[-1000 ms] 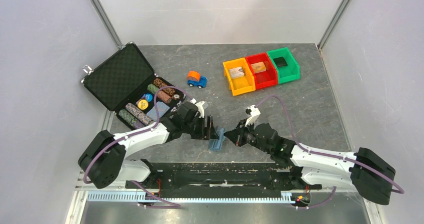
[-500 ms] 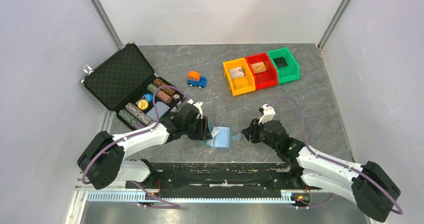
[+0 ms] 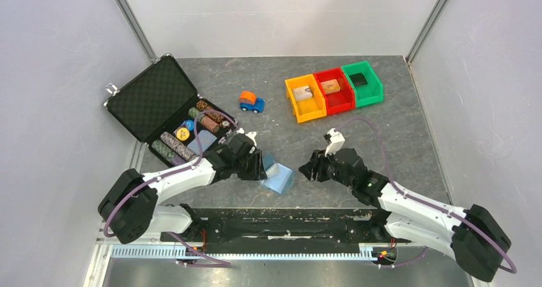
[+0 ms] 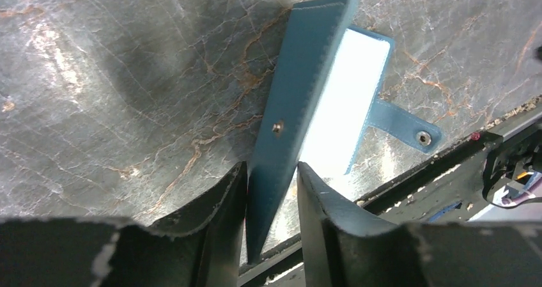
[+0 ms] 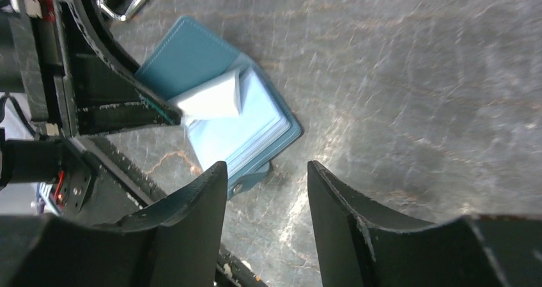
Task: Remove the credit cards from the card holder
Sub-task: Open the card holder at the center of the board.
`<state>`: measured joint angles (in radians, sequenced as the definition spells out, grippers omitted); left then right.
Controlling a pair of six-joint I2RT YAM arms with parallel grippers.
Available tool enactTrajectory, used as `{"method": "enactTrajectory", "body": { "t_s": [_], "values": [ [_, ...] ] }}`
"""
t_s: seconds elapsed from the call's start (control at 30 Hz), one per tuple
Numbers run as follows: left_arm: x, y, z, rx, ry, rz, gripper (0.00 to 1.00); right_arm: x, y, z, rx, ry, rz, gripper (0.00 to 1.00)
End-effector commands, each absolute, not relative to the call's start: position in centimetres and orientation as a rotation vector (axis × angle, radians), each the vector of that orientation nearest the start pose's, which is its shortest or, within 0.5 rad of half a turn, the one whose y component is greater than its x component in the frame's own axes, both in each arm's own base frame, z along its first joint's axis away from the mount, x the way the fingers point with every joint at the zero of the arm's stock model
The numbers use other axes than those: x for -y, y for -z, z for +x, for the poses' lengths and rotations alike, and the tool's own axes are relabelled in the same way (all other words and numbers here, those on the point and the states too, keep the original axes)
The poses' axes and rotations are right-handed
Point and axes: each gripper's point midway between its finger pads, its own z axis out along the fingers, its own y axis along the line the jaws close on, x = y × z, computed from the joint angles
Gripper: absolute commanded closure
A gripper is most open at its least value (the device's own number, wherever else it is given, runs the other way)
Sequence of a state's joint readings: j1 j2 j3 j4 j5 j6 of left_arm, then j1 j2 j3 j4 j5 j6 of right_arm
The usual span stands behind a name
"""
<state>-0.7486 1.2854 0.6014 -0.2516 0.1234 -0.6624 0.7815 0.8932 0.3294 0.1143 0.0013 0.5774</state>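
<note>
My left tool (image 4: 271, 175) is closing on one stitched flap of the flat blue wallet (image 3: 280, 179), open on the marbled grey desk (image 3: 383, 127). My right tool (image 5: 265, 172) stands spread, empty, just beside it.

The card holder (image 4: 300, 89) looks matt, stitched leather; the table (image 4: 128, 76) glossy, veined, scuffed.

We can't tell whether cards sit in the wallet (image 5: 236, 124): pockets smeared in the right wrist view, inner face blown out white in the left wrist view. Its near end disappears between the left fingers (image 4: 217, 213). Bins (image 3: 340, 106): contents too small to identify.
</note>
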Motion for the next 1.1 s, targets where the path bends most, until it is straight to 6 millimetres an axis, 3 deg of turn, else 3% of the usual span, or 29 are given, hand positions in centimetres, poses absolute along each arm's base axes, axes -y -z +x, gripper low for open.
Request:
{"method": "enactTrajectory", "body": {
  "t_s": [0.0,0.07,0.23,0.3,0.57,0.73,1.07],
  "values": [
    [25.1,-6.4,18.5,-2.573,0.828,0.163,0.61,-25.7,-11.2,19.3,-2.117,-0.957,-0.256,0.44],
    [25.8,-7.2,18.1,-2.552,0.914,0.136,0.61,-26.6,-11.5,18.9,-2.124,-0.970,-0.267,0.41],
    [26.6,-9.4,18.2,-2.476,1.056,-0.026,0.61,-29.1,-14.9,17.9,-2.047,-1.053,-0.277,0.43],
    [26.6,-9.7,18.3,-2.455,1.081,-0.095,0.61,-29.9,-14.8,17.8,-2.052,-1.051,-0.275,0.44],
    [25.8,-8.2,17.9,-2.485,1.051,-0.148,0.62,-30.7,-10.0,17.3,-2.191,-0.982,-0.280,0.56],
    [24.8,-8.5,17.7,-2.483,0.958,-0.025,0.46,-28.9,-9.3,17.9,-2.193,-0.867,-0.253,0.56],
    [26.3,-9.6,17.4,-2.467,0.928,0.201,0.28,-26.7,-5.8,17.5,-2.282,-0.725,-0.269,0.55]
  ]
}}
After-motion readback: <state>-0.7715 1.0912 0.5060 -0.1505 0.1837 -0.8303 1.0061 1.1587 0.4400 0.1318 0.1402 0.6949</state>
